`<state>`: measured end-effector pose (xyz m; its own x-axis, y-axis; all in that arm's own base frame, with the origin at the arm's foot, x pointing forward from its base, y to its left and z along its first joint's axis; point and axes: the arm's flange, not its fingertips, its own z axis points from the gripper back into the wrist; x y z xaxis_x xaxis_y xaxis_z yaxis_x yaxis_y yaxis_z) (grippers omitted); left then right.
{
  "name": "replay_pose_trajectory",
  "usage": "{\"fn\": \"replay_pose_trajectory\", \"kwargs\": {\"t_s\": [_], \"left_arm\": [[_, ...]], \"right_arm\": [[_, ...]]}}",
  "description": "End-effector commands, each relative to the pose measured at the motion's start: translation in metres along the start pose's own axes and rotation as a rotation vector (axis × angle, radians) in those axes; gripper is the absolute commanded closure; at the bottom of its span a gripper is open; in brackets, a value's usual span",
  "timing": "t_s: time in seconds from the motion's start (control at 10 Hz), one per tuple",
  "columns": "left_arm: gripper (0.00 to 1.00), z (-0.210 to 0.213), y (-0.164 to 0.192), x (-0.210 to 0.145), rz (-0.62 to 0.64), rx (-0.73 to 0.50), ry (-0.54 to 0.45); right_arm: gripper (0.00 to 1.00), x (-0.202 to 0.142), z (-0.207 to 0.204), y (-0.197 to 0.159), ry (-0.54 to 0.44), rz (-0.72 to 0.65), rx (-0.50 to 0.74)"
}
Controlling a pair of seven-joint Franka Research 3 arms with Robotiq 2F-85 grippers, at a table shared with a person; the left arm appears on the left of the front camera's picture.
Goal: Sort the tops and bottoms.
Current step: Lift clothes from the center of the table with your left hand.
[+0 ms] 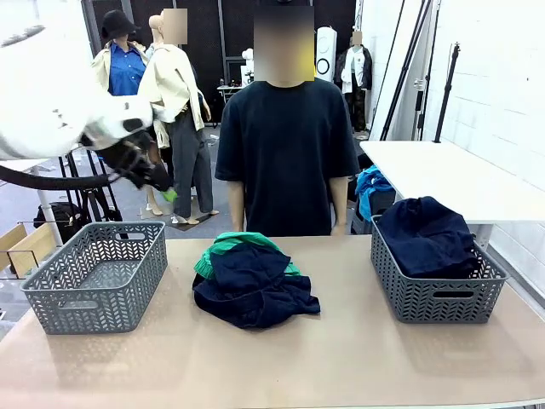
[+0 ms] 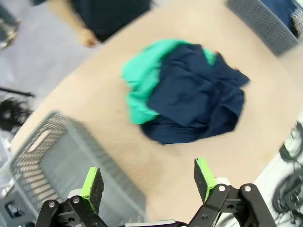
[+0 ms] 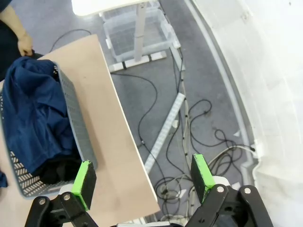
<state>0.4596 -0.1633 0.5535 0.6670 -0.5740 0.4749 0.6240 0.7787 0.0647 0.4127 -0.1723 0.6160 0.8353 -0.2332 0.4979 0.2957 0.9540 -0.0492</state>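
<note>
1. Surveying the table (image 1: 358, 358), you find the sort part done. One navy garment (image 1: 426, 234) lies heaped in the right basket (image 1: 438, 300), and nothing shows in the left basket (image 1: 51, 294).
2. The unsorted pile sits mid-table, between the baskets. A dark navy piece (image 1: 255, 285) lies on top, and a green garment (image 1: 223, 247) shows beneath it at the far-left edge.
3. Your left gripper (image 2: 147, 177) hangs raised by the left basket. Its jaws are spread wide and carry nothing, and its camera looks down on the pile.
4. Your right gripper (image 3: 142, 172) is likewise spread and empty. It looks down past the table's right edge, beside the right basket.
5. Judgement: the step in hand is the approach for the next pick. That move calls for lowering the left gripper over the pile and pinching a raised fold of the top navy piece alone, so the green one is not dragged along.
6. The person (image 1: 285, 145) stands at the far edge, hands off the pile.
</note>
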Motion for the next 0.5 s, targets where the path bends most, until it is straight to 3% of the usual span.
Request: {"fn": "replay_pose_trajectory", "kwargs": {"t_s": [0.0, 0.2, 0.3, 0.4], "left_arm": [[0.0, -0.031, 0.005, 0.019, -0.087, -0.11, 0.119], [0.0, -0.094, -0.026, 0.024, -0.065, -0.167, 0.204], [0.0, -0.111, -0.032, 0.022, -0.009, -0.109, 0.184], [0.0, -0.079, -0.032, 0.015, -0.081, -0.141, 0.17]], "right_arm": [[0.0, 0.001, 0.0, -0.001, 0.007, 0.001, 0.004], [0.0, 0.001, 0.0, -0.001, 0.007, 0.001, 0.004], [0.0, 0.001, 0.0, -0.001, 0.007, 0.001, 0.004], [0.0, 0.001, 0.0, -0.001, 0.007, 0.001, 0.004]]}}
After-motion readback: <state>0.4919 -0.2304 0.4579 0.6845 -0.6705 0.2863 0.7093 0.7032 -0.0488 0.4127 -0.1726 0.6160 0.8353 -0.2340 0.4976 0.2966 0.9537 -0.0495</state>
